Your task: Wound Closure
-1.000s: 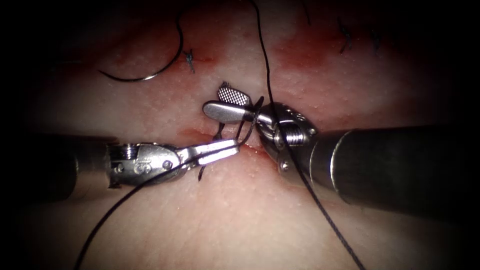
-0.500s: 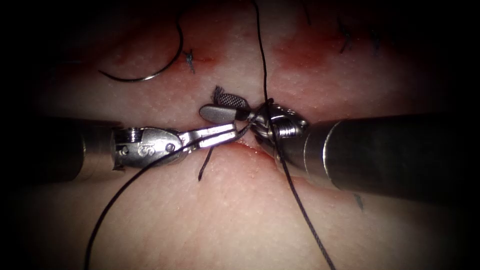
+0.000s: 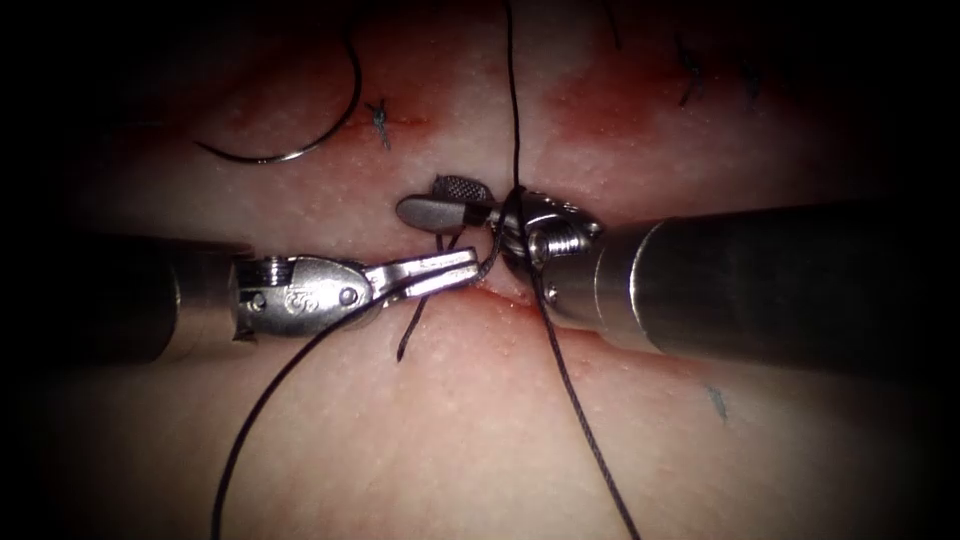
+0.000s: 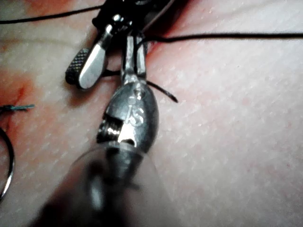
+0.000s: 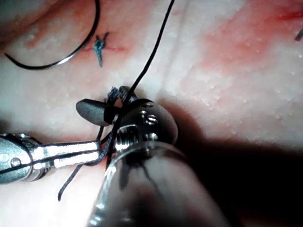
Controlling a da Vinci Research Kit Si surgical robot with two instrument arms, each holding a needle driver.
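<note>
The curved needle [image 3: 290,150] lies free on the tissue [image 3: 480,430] at the upper left, held by neither tool; it also appears as needle [image 5: 57,62]. My left tool [image 3: 470,266] is shut on the dark thread [image 3: 255,425] close to the cut [image 3: 505,297]. The right tool [image 3: 420,198] stands just above it, jaws slightly open, with a short thread end [image 3: 440,240] beside them. A long thread strand [image 3: 515,110] comes down from the top, wraps around the right tool's wrist and runs off toward the bottom. The left tool [image 4: 134,47] and right tool [image 5: 97,108] nearly touch.
Finished stitches with short cut ends [image 3: 380,120] sit near the needle, and others [image 3: 690,80] at the upper right. Red fluid [image 3: 600,100] stains the tissue above the tools. A loose thread tail [image 3: 408,335] lies just below the left jaws.
The right tool slid left and up and its jaws narrowed. The left tool crept right and up. The long strand drew straighter across the right wrist.
</note>
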